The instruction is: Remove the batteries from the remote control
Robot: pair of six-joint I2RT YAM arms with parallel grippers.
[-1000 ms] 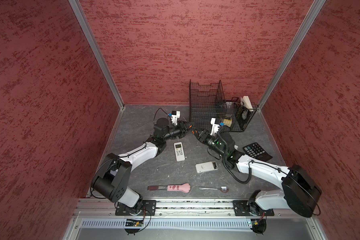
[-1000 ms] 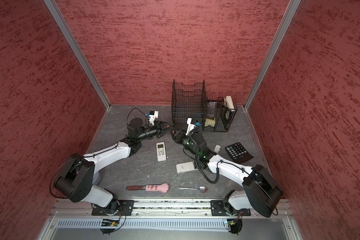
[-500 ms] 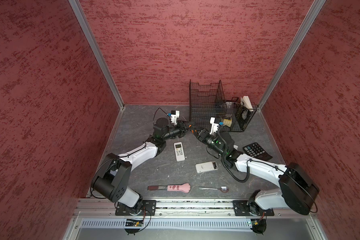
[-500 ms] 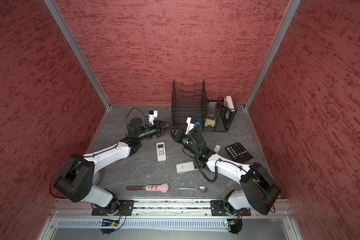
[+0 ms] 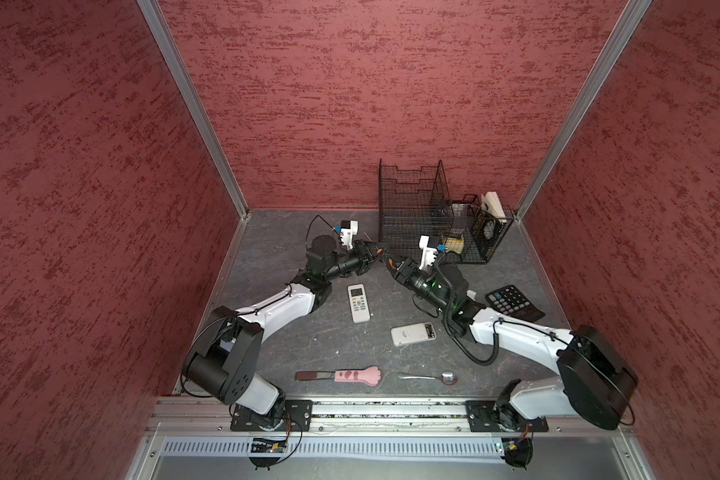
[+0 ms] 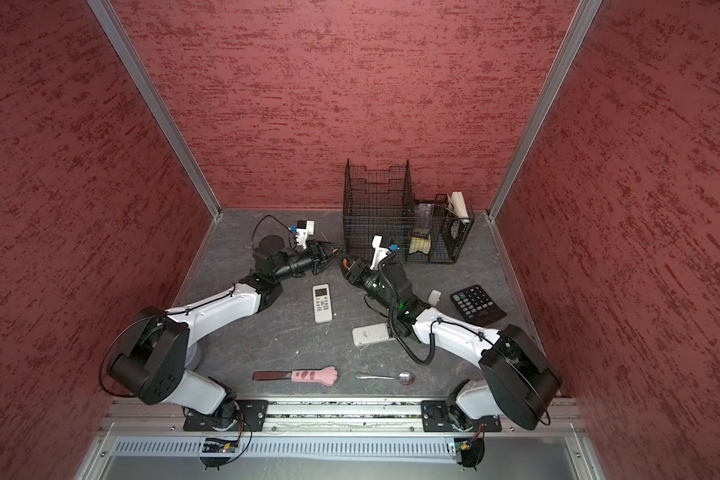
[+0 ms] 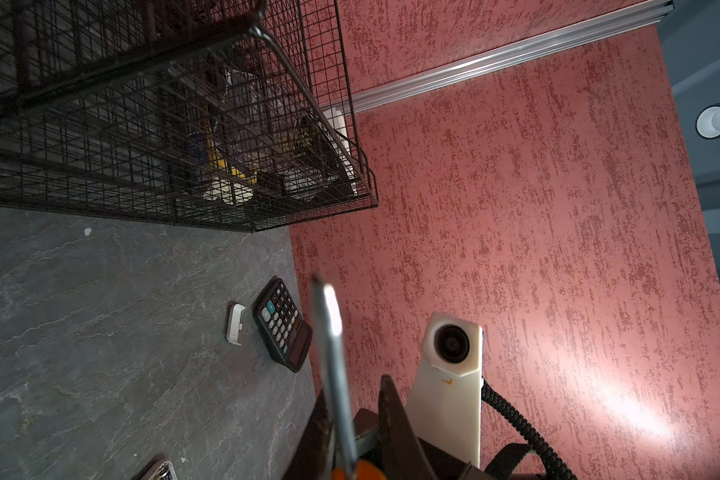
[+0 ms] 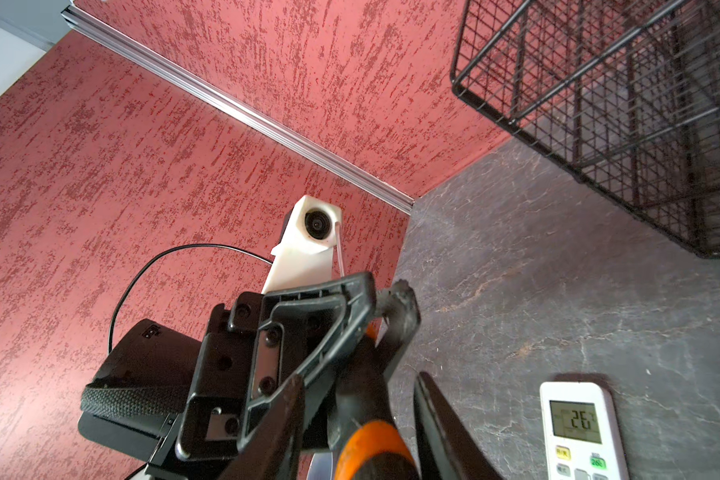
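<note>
Remote control [image 5: 413,333] lies near the bench's [image 5: 308,345] middle, well apart from both jaws. Left gripper [image 5: 376,252] clamps a screwdriver [image 8: 371,440]. Right gripper [image 5: 388,262] straddles it, grip unclear.

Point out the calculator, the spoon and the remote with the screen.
calculator [image 5: 511,300]: in a top view, keypad.
spoon [image 5: 449,378]: in a top view, bowl.
remote with the screen [image 5: 358,306]: in a top view, buttons.

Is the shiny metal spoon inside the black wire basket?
No, the shiny metal spoon lies on the grey table, far from the wire basket.

Speckled red walls [image 5: 371,83], veined grey tabletop [image 5: 329,345], black basket [image 5: 408,208]; white remote [image 5: 358,303] near the left hand [image 5: 378,252], orange-black screwdriver [image 8: 371,440] within it.
</note>
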